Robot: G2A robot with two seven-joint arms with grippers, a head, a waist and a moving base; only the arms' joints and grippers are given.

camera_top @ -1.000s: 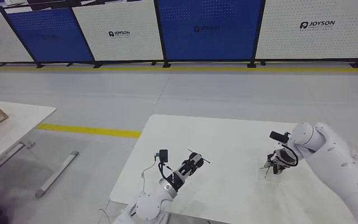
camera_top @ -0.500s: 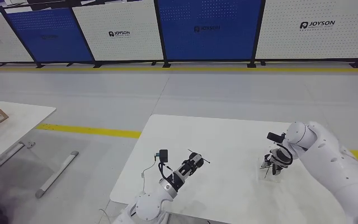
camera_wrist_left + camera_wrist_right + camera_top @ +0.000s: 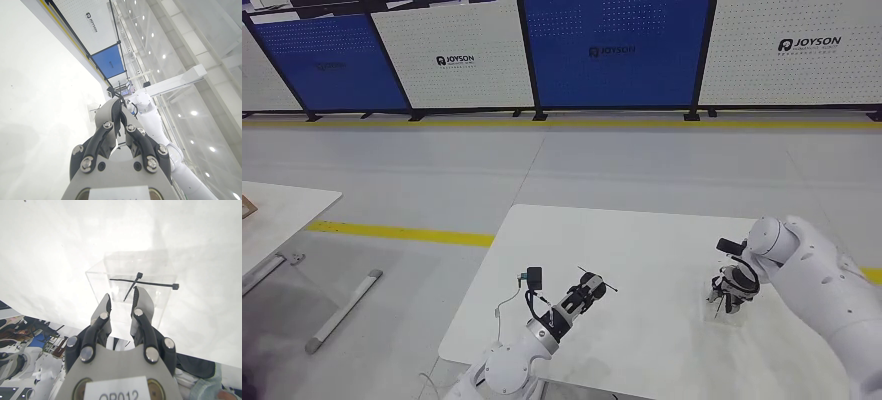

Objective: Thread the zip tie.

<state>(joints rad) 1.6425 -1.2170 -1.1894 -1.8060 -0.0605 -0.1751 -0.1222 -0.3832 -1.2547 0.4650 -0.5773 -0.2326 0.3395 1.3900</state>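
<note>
Right gripper (image 3: pixel 122 291): directly over one clear acrylic box (image 3: pixel 162 302), jaws partly spread, holding nothing. Two black plastic zip ties lie crossed on the box top: a longer tie (image 3: pixel 155 283) and a shorter tie (image 3: pixel 137 279). Left gripper (image 3: pixel 120 106): well left of the box, clamped on a third black zip tie (image 3: pixel 119 91). Each gripper base bears one white printed label (image 3: pixel 117 387). Beyond the box: two blue wall panels (image 3: pixel 614 50), three white wall panels (image 3: pixel 452 50), most with a logo.
</note>
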